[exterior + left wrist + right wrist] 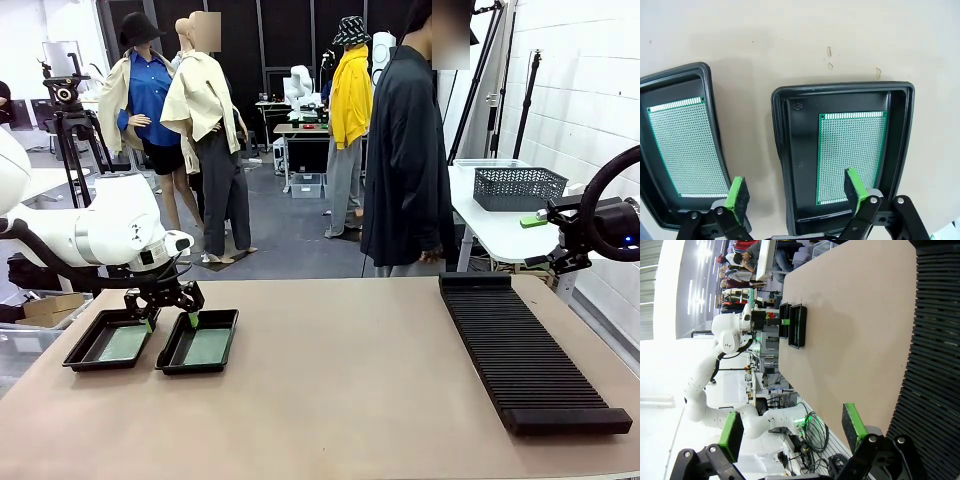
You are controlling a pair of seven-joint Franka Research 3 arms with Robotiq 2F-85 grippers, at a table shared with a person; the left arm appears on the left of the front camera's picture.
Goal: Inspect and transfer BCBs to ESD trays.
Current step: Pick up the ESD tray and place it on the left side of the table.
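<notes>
Two black ESD trays lie side by side at the table's left, the left tray (98, 368) (675, 73) and the right tray (188, 371) (790, 150). Each holds one flat green BCB: one (125, 343) (687, 145) in the left tray, one (207, 346) (852, 150) in the right. My left gripper (170, 320) (796, 195) hangs open just above them, straddling the gap between the trays, holding nothing. One green pad (856, 189) is over the right BCB's near end. My right gripper (791, 430) is open and empty, raised at the table's right side.
A long black ribbed rack (525, 345) (935, 340) lies on the right half of the table. A person in dark clothes (405, 150) stands at the far edge. Behind, a white side table carries a dark mesh basket (518, 187). My right arm (600, 228) is beside it.
</notes>
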